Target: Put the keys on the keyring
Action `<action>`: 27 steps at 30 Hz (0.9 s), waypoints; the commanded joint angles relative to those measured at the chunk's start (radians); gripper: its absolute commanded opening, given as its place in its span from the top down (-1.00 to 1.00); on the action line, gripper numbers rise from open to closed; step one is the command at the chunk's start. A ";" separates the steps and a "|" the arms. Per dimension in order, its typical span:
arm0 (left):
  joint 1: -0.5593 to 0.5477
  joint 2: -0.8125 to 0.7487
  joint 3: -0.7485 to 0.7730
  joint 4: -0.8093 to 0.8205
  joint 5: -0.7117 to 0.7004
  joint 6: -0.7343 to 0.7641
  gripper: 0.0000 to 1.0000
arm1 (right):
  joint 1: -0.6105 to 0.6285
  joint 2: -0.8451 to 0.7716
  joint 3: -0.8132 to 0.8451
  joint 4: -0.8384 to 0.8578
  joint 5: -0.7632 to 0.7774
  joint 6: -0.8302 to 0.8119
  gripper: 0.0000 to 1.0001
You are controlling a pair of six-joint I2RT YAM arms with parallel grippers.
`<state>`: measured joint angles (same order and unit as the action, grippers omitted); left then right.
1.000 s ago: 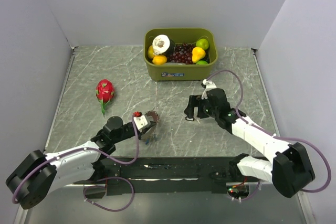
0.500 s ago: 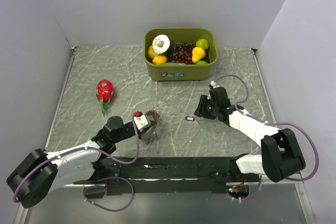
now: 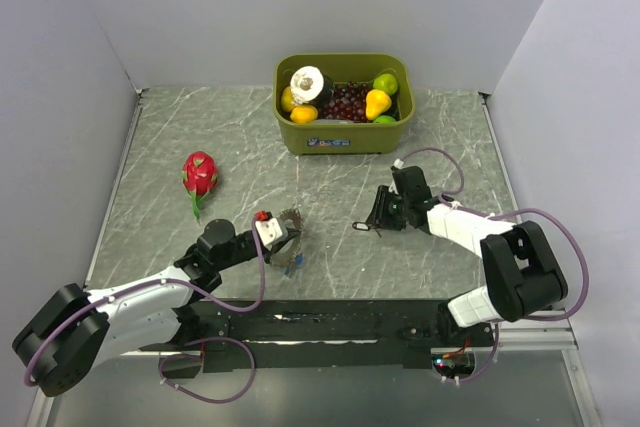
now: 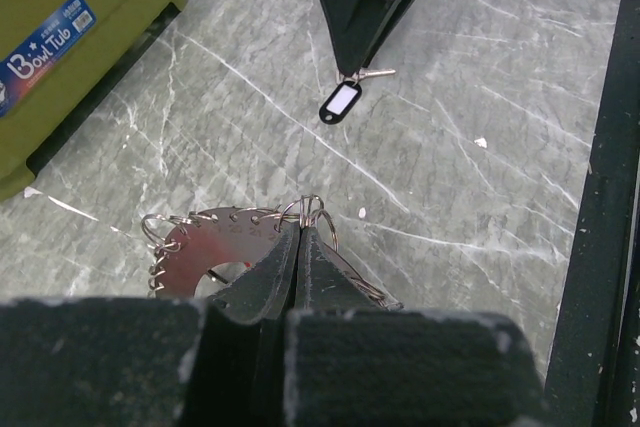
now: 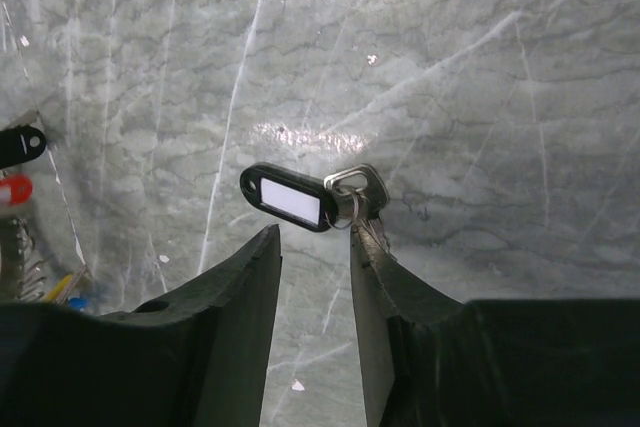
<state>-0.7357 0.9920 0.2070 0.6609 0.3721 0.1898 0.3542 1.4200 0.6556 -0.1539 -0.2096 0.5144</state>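
Now | left tool point(image 4: 300, 232) pinches keyring point(image 4: 225, 232) | right tool point(image 5: 315, 229) part-spread, key point(image 5: 290, 197) at tips | gap shows only wrist-view

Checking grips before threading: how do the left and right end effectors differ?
Left end effector is shut; right end effector stands open. Left clamps the keyring; right holds nothing, its tips at the black-tagged key on the table. Only the right sits low over the table.

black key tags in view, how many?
2. The white-labelled tag lies on the table just ahead of the right end effector; the second tag shows at the right wrist view's left edge. More may be hidden.
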 commanded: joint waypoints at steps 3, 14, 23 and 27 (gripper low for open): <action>-0.004 -0.001 0.052 0.040 0.045 0.011 0.98 | -0.009 0.039 0.041 0.063 -0.014 0.021 0.21; -0.004 0.004 0.057 0.022 0.056 0.017 0.98 | -0.014 0.030 0.058 0.046 0.001 -0.001 0.25; -0.002 0.031 0.058 0.020 0.073 0.019 0.98 | -0.018 0.102 0.095 0.056 -0.002 -0.008 0.29; -0.004 0.031 0.058 0.014 0.074 0.025 0.97 | -0.017 0.131 0.107 0.056 0.004 -0.011 0.34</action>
<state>-0.7357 1.0241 0.2195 0.6376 0.4133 0.1905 0.3462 1.5242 0.7166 -0.1188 -0.2249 0.5163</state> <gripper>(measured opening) 0.022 0.345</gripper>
